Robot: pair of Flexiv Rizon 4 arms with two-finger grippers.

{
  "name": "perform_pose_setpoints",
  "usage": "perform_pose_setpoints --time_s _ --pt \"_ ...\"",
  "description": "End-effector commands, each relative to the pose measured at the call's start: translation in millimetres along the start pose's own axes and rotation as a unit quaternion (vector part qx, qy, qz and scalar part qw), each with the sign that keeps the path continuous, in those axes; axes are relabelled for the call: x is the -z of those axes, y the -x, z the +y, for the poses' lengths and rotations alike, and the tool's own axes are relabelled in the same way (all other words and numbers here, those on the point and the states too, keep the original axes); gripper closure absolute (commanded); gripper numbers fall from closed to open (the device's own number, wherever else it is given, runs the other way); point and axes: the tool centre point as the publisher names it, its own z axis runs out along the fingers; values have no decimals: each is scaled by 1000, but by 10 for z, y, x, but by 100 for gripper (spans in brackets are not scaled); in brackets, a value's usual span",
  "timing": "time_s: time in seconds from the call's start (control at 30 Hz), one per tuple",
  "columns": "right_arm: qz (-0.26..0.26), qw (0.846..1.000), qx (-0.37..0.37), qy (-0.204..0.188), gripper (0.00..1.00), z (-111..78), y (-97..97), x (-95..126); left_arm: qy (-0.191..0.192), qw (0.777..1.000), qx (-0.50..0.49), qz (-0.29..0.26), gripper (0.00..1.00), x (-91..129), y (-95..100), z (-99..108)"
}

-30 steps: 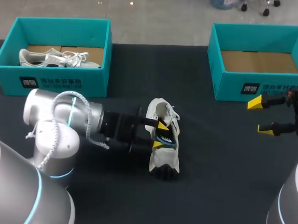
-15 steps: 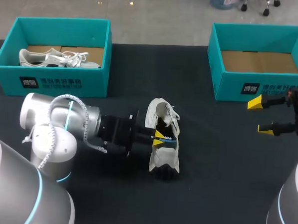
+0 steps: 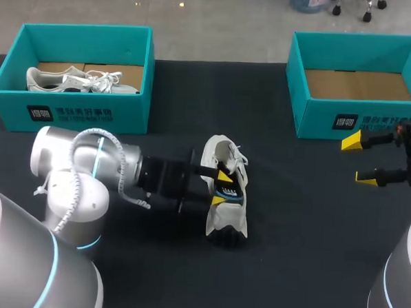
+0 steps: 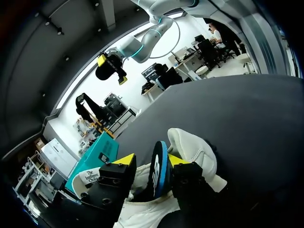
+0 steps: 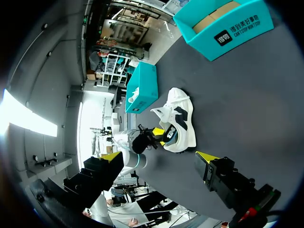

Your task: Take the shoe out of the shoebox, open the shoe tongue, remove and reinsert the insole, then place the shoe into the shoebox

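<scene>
Left gripper (image 3: 221, 184) sits inside the white sneaker (image 3: 225, 196) mid-table, spread astride the insole (image 4: 158, 168), likely to grasp it; right gripper (image 3: 360, 160) idles, spread.

Table top (image 3: 312, 222) was seen as dark, matt, cloth-like. Left shoebox (image 3: 84, 110) and right shoebox (image 3: 317, 118) were read as matt teal cardboard, floors brown. Shoe (image 3: 229, 210): white smooth upper, black rubbery sole. Insole (image 4: 157, 168) was edged in blue. Left arm (image 3: 61, 153) shell was noted glossy silver-white.
</scene>
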Motion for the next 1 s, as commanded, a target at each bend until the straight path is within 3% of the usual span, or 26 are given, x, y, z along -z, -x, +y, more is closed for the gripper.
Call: perform_pose_setpoints --time_s 0.03,0.3,0.53,0.77,0.87,0.93,1.0 --pt "-2 1000 -1 1 0 -16 -2 -1 5 1000 -5 -1 51 105 -4 -62" --pt "-2 1000 -1 1 0 -16 -2 -1 9 1000 -13 -1 63 202 22 -76" --pt "-2 1000 -1 1 0 -16 -2 -1 6 1000 -7 7 85 118 -28 -29" --pt "-2 1000 -1 1 0 -16 -2 -1 0 1000 0 17 94 70 -108 -44" --pt "-2 1000 -1 1 0 -16 -2 -1 -2 1000 -5 21 87 92 -109 -88" --pt "-2 1000 -1 1 0 -16 -2 -1 -2 1000 -10 23 67 132 -80 -119" --pt "-2 1000 -1 1 0 -16 -2 -1 -2 1000 -15 22 54 165 -54 -144"
